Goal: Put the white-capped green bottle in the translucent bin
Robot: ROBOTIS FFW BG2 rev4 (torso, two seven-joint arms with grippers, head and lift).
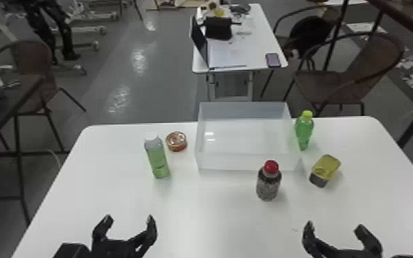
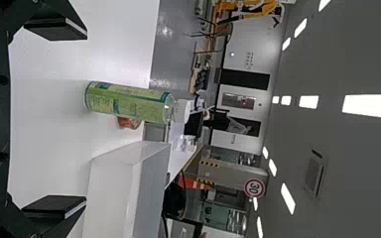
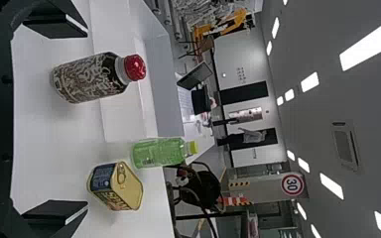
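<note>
both left gripper (image 1: 129, 217) and right gripper (image 1: 334, 225) have wide jaws; white-capped green bottle (image 1: 158, 160) stands left of the translucent bin (image 1: 229, 162).

On the white table (image 1: 212, 212), the left bottle (image 1: 158, 159) is pale green with teal patches and a white cap, while the far right bottle (image 1: 304, 131) is a brighter, clearer green under a yellow-green cap. The near bottle (image 1: 268, 187) wears a red cap over a dark body patterned in pale squiggles, the can (image 1: 176, 141) is orange-red, and the tin (image 1: 325, 168) on the right has a gold lid and a dark blue patch on its side. The bin (image 1: 243, 163) is milky and translucent, the left gripper (image 1: 129, 219) and right gripper (image 1: 334, 225) black, and the far phone (image 1: 273, 60) purple.
</note>
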